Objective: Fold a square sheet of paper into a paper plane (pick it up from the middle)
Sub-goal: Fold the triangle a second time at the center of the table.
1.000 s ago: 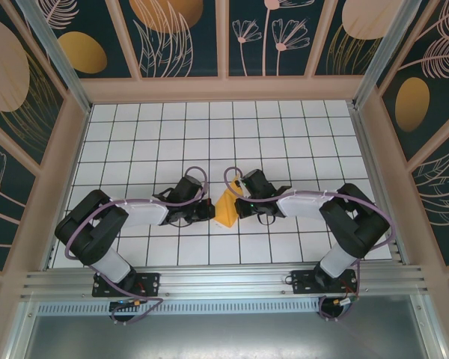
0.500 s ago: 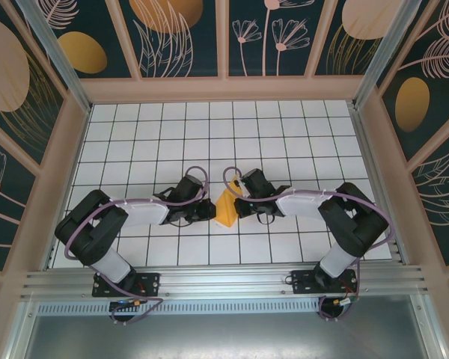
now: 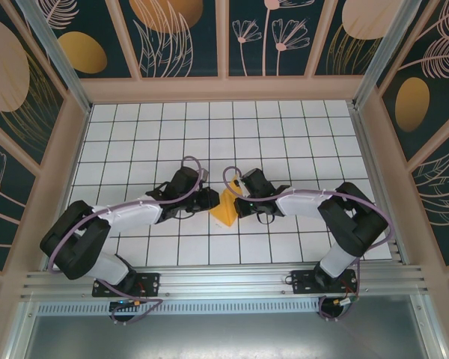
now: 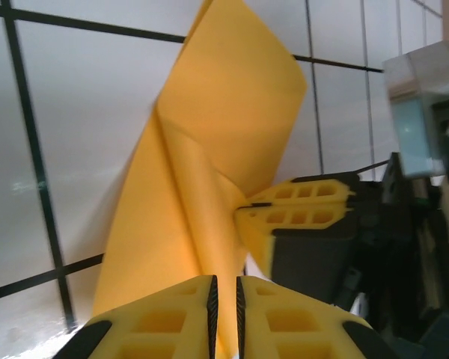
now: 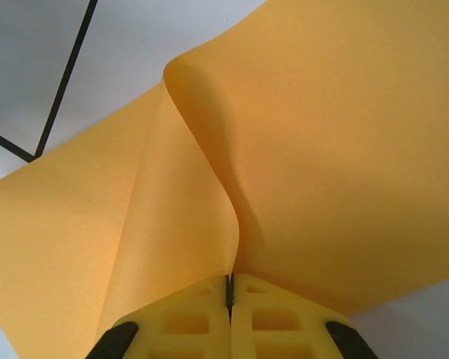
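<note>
Square sheet of paper (image 3: 226, 212) sat between the two wrists, near the middle of the gridded table (image 3: 284, 134) and slightly toward the near edge. It was raised into a tent shape and did not lie flat. In the right wrist view the sheet (image 5: 322, 149) rose from the finger seam in two broad flaps with a soft curved ridge between them. In the left wrist view the sheet (image 4: 209, 149) showed one long crease running down toward the fingers. Right gripper (image 5: 230, 280) was pinched tight on the paper, pads meeting with the sheet caught in the seam. Left gripper (image 4: 224, 284) had its pads almost together with a thin slit between them. The paper's edge ran into that slit, but whether it was clamped or let go could not be told. Both grippers met over the sheet, left (image 3: 209, 200) and right (image 3: 238, 203). Judged progress: early. Sheet lifted at its middle and a first centre fold roughed in; no pointed nose, no wings, no dart shape yet. Flattening that crease and all the corner folds appeared left to do.
</note>
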Robot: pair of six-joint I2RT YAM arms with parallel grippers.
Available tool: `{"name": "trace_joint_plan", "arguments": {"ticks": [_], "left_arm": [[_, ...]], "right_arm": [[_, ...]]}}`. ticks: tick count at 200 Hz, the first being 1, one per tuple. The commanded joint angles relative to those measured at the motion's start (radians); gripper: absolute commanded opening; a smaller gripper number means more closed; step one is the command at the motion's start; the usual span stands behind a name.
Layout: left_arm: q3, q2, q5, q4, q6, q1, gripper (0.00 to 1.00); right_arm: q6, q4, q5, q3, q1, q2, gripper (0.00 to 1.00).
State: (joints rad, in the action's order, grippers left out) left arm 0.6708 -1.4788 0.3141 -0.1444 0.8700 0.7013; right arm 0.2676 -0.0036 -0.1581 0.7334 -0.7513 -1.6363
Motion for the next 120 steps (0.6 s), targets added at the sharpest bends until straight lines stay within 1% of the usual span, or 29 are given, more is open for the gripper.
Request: {"name": "trace_joint_plan", "arguments": {"ticks": [1,15,23,39,51,79,120], "left_arm": [[0.018,-0.001,0.055,-0.125,0.076,0.000,0.17],[0.021,-0.038,0.049,-0.150,0.091,-0.002,0.15],[0.027,-0.073,0.068,-0.176,0.103,-0.002,0.15],[0.008,-0.136,0.138,-0.310,0.171,-0.003,0.12],[-0.010,-0.163,0.152,-0.385,0.213,-0.002,0.11],[-0.008,-0.177,0.131,-0.394,0.215,-0.002,0.11],[-0.007,-0.229,0.154,-0.415,0.228,-0.003,0.11]], "right_arm": [[-0.003,-0.024,0.019,-0.014,0.010,-0.033,0.07],[0.000,-0.015,0.015,-0.016,0.010,-0.038,0.07],[0.000,-0.017,0.015,-0.013,0.010,-0.041,0.07],[0.001,-0.019,0.014,-0.011,0.010,-0.043,0.07],[0.001,-0.017,0.015,-0.013,0.010,-0.040,0.07],[0.000,-0.020,0.016,-0.015,0.010,-0.036,0.07],[0.001,-0.020,0.013,-0.015,0.010,-0.042,0.07]]}}
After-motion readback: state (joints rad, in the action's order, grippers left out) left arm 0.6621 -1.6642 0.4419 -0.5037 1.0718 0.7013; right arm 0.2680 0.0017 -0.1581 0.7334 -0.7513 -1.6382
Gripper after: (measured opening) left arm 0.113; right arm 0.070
